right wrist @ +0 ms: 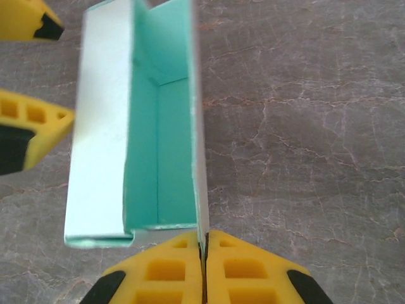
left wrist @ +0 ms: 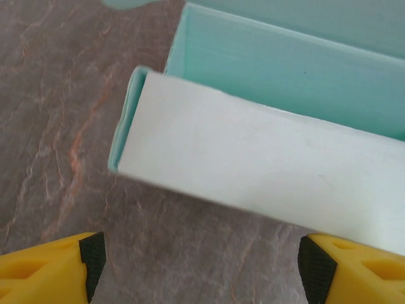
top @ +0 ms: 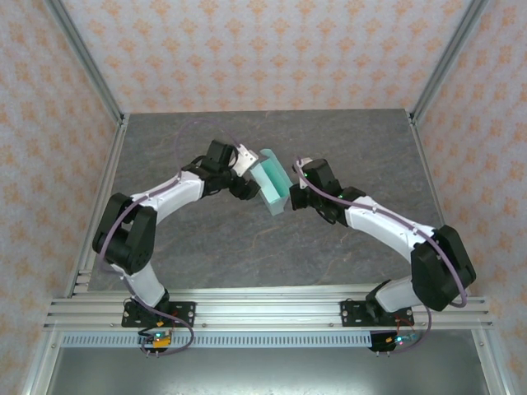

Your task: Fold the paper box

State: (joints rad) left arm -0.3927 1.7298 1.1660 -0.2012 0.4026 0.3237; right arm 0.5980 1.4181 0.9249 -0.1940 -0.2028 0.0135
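The paper box [top: 272,185] is a pale mint, part-folded open trough held above the table between the two arms. My right gripper [right wrist: 204,244] is shut on its right-hand wall, the thin card pinched between the yellow fingers [right wrist: 171,269]. In the right wrist view the mint inside [right wrist: 161,139] and a white outer flap [right wrist: 101,126] show. My left gripper [left wrist: 199,259] is open wide, with bare table between its fingers. The box's white face [left wrist: 266,164] lies just ahead of its fingertips, not between them. From above, the left gripper [top: 249,174] sits at the box's left and the right gripper [top: 293,196] at its right.
The grey stone-patterned table [top: 247,247] runs under both arms. Metal frame posts [top: 90,82] and patterned walls close it in on three sides. The left gripper's yellow fingers [right wrist: 35,130] stand close to the box's left side in the right wrist view.
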